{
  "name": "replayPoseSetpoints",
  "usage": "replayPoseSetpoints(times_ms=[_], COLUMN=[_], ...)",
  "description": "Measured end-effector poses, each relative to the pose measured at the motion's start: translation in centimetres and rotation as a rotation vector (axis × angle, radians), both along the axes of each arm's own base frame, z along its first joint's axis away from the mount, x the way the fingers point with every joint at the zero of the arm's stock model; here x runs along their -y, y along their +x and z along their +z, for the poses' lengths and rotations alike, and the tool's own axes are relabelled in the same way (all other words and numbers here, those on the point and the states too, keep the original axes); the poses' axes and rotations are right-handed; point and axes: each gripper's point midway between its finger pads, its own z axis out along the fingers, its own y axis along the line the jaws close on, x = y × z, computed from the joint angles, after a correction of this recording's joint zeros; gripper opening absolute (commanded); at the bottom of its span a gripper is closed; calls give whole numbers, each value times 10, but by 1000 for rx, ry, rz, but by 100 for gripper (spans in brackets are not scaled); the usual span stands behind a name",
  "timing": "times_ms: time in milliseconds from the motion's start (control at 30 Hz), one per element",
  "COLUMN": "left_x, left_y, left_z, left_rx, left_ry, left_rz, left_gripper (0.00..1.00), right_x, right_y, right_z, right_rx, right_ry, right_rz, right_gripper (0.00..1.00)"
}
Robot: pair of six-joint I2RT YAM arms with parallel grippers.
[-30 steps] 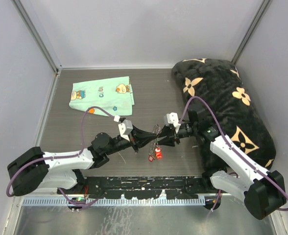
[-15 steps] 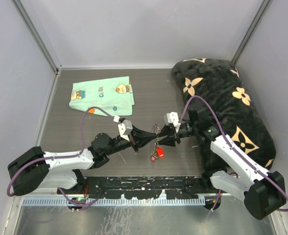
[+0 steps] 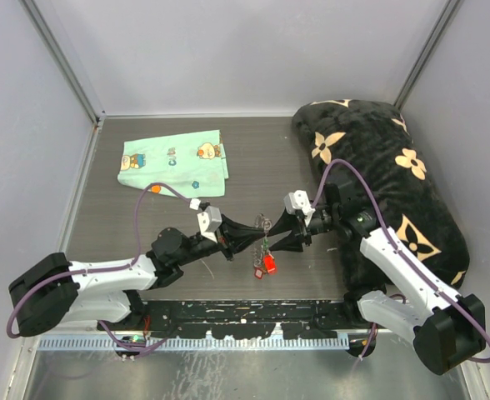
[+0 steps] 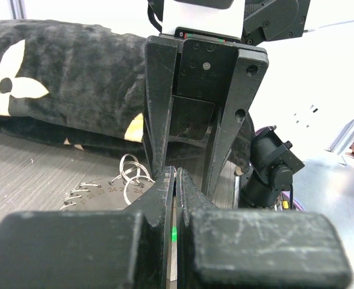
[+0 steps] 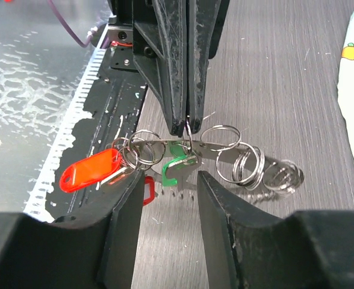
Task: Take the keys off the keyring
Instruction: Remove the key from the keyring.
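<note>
Closest in, on the right wrist view, the right gripper (image 5: 170,179) has its jaws parted with a clear gap, and nothing is clamped between them. Right at that gap sits the green key (image 5: 178,164), dangling just past the fingertips. Off to one side of the fingertips the red key (image 5: 93,170) lies slanted, touching the bunch of small rings.

A touch farther out, here's the keyring (image 5: 210,149). It runs crosswise in front of the right gripper's tips, with silver loops (image 5: 240,164) fringing it, and it's up off the table (image 5: 273,72).

Beyond it, nose to nose with the right gripper, the left gripper (image 5: 186,127) has its fingers pressed together, nipping the keyring at its upper edge. From above, the two grippers meet tip to tip with the ring between them and the keys (image 3: 268,262) hanging below the pinch point.

Farther back, a black flower-print pillow (image 3: 378,167) lies beside and behind the right gripper's arm. A mint-green cartoon cloth (image 3: 172,161) lies flat well beyond the left gripper, clear of it.
</note>
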Motion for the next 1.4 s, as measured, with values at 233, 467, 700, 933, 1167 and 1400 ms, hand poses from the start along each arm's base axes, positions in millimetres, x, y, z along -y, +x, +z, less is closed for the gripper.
replayPoseSetpoints(times_ms=[233,467,700,933,1167,1400], left_x=[2,6,7,8,8,-9], left_y=[-2,-2,-4,-4,-4,-7], left_z=[-3,-14,-15,-12,-12,-1], left_rx=[-5,-29,-35,-29,-31,-49], left_ry=[9,31,30,16,16,-10], left_rz=[-16,-30,-41,-45,-44,-10], left_gripper=[0,0,0,0,24,51], right_x=[1,1,0,0,0,9], right_y=[-3,-1,2,2,2,8], right_z=[9,12,16,18,17,7], right_rx=[-30,-62,-71,-82,-66,18], right_ry=[27,29,38,43,40,-55], right_rz=[15,-2,-14,-13,-8,-33], right_gripper=[43,42,24,2,1,1])
